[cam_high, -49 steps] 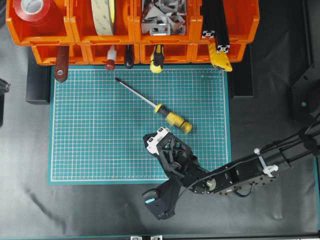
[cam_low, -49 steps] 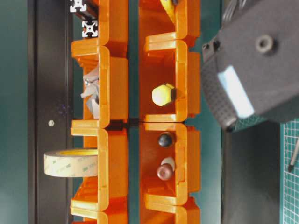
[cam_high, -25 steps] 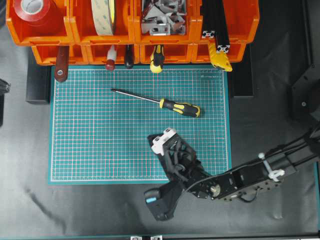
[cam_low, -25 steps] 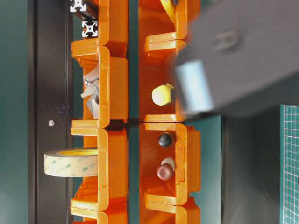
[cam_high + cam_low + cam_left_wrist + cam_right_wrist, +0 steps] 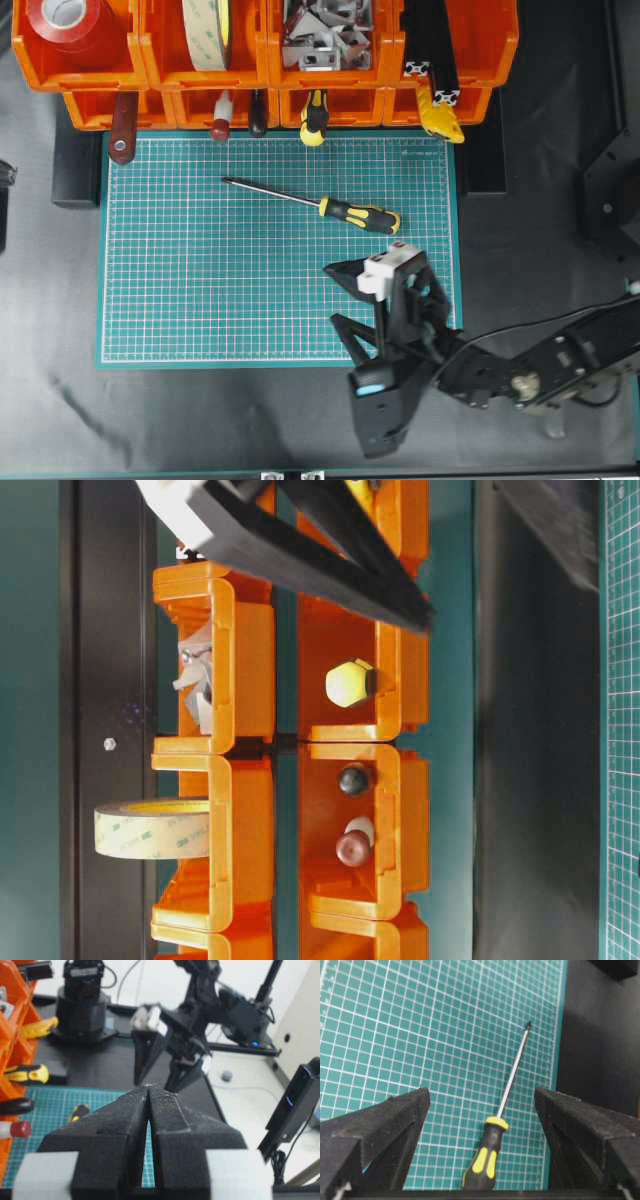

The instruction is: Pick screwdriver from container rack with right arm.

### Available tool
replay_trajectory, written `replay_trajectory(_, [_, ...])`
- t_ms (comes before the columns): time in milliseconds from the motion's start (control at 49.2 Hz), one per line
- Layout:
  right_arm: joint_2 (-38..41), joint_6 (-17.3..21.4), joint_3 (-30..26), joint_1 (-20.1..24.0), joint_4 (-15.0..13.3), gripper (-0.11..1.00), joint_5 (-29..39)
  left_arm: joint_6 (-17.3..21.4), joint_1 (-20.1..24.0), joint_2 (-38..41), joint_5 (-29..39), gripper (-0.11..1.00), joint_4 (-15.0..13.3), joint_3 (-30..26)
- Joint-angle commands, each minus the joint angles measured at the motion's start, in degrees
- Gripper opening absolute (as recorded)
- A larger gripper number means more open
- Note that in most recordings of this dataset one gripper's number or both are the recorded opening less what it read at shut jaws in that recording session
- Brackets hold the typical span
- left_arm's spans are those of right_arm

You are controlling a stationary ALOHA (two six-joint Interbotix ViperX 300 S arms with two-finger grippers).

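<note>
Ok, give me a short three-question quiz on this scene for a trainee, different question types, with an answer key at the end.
1. True or false: the screwdriver is lying flat on the green cutting mat.
2. Multiple choice: the right gripper is A) shut on the screwdriver, B) open and holding nothing, C) shut and empty.
3. Fill in: in the overhead view, the screwdriver's tip points toward the mat's ___ side.

Key:
1. True; it lies outside the container rack.
2. B; the right wrist view shows both fingers spread wide, with the screwdriver on the mat between them.
3. Left.
</note>
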Motion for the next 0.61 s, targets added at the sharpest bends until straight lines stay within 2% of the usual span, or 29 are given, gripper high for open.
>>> replay_trajectory(0, [-3.5, 0.4, -0.2, 0.8, -0.3, 0.83, 1.0, -0.3, -0.1, 0.4, -0.2, 0.01, 0.1, -1.0])
replay_trajectory(386, [-9.8, 0.7, 2.2, 4.8, -0.1, 0.83, 8.3, -1.1, -0.1, -0.1, 1.4, 0.01, 0.1, -0.9])
replay_trajectory(590, [-13.6, 6.3, 5.1, 6.0, 0.1, 0.83, 9.4, -1.1, -0.1, -0.7, 1.8, 0.01, 0.1, -0.8])
